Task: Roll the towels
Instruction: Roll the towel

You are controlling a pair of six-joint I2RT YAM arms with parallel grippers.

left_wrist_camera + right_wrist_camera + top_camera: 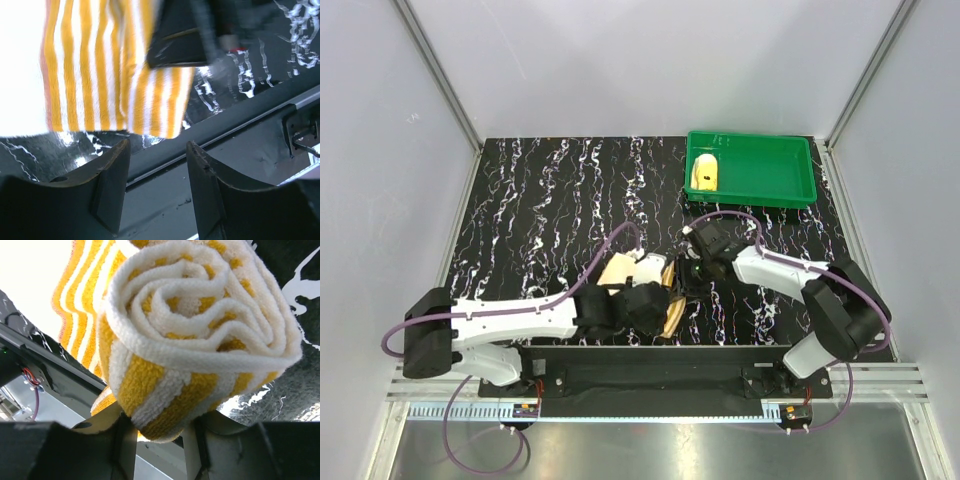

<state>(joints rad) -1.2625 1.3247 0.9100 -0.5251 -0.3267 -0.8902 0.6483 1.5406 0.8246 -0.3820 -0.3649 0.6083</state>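
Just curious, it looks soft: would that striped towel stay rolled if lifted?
Likely floppy: the striped towel is soft looped cloth, its free edge wavy. The coil looks loose, so it may unwind if the right claw releases.

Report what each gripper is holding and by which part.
The right gripper pinches the striped towel by the underside of its rolled-up end. The left gripper is open and holds nothing.

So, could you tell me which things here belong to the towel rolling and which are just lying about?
For the job:
striped towel, partly rolled, in the right claw
yellow towel, in the green tray

Just lying about:
the green tray itself
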